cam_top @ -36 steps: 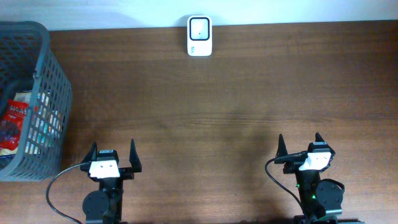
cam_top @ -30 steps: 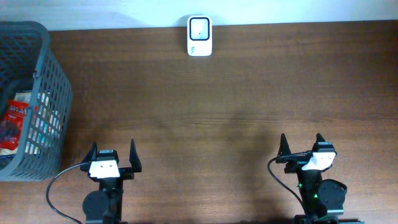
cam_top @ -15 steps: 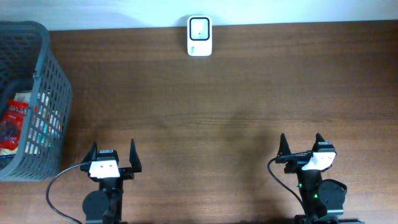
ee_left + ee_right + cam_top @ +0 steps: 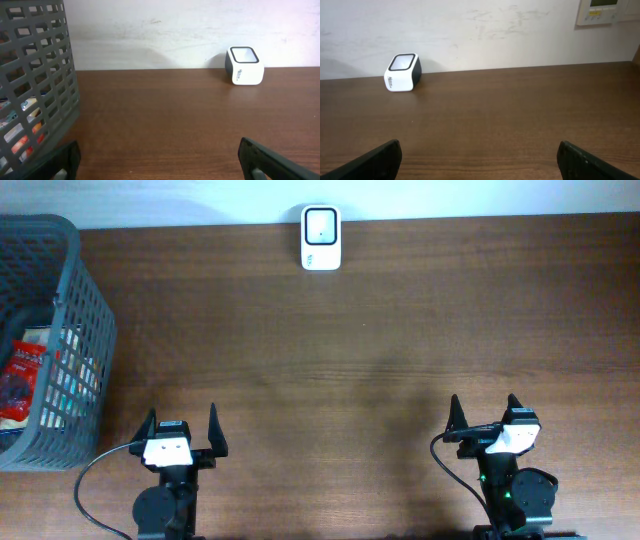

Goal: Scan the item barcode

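Your left jaws and right jaws are wide apart, holding nothing. The item (image 4: pixel 22 367) lies in the basket (image 4: pixel 45 222) on your left, so the left arm is nearest. The scanner (image 4: pixel 321 238) sits far across the desk (image 4: pixel 350 360), window up.

The worktop (image 4: pixel 350 350) is dark brown wood grain, smooth with a faint sheen. The basket (image 4: pixel 85 330) is matt grey plastic lattice, and the packets (image 4: pixel 22 370) inside look like glossy printed film. The scanner (image 4: pixel 321 225) is smooth white plastic; the wall (image 4: pixel 165 30) is matt white and scuffed
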Motion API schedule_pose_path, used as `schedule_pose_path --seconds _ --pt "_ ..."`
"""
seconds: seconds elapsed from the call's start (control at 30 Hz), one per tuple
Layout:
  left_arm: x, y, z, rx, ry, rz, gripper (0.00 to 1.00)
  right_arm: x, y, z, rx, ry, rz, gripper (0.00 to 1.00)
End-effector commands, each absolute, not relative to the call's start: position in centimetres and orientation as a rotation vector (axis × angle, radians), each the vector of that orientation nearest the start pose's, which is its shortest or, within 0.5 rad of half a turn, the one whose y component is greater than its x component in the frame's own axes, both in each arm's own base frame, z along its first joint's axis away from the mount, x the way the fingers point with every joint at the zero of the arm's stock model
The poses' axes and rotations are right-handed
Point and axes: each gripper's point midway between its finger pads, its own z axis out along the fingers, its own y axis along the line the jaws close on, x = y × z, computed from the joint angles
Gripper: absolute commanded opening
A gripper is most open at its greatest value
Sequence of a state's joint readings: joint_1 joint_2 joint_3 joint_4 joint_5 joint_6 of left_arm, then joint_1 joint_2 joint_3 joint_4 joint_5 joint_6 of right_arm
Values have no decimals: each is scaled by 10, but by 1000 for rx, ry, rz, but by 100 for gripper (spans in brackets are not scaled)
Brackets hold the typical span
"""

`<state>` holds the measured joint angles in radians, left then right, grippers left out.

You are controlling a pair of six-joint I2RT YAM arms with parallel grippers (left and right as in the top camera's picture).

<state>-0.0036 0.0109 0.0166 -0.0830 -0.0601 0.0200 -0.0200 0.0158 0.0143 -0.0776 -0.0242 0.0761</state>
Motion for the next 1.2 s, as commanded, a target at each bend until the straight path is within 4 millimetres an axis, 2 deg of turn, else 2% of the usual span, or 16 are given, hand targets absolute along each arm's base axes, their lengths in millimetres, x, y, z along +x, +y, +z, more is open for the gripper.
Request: schedule_pose_path --seconds 0.0,0.37,0.4,0.43,0.57,0.97,1.0,1.1,1.13,1.17 --pt "246 8 157 -6 1648 73 99 246 -1 156 65 1648 71 98" --pt "246 8 157 -6 1648 72 99 246 -1 156 64 1648 71 98" --pt "246 4 157 13 1649 51 99 246 -1 156 65 1648 71 98" --pt "246 -13 158 89 1642 -32 99 246 -1 156 65 1648 71 98" --pt "239 -50 163 255 1606 -207 99 246 -1 156 65 1648 71 98" --pt "237 -55 166 281 1592 -232 99 246 -1 156 65 1648 71 98" --pt "238 -55 171 283 1570 -228 99 246 -1 156 64 1648 71 98" --pt "236 -55 205 293 1429 -204 99 246 -1 156 65 1648 71 98" --pt "232 -55 226 298 1339 -189 99 246 -1 156 65 1648 71 98" --pt "229 -55 238 300 1289 -180 99 246 -1 156 65 1648 71 98"
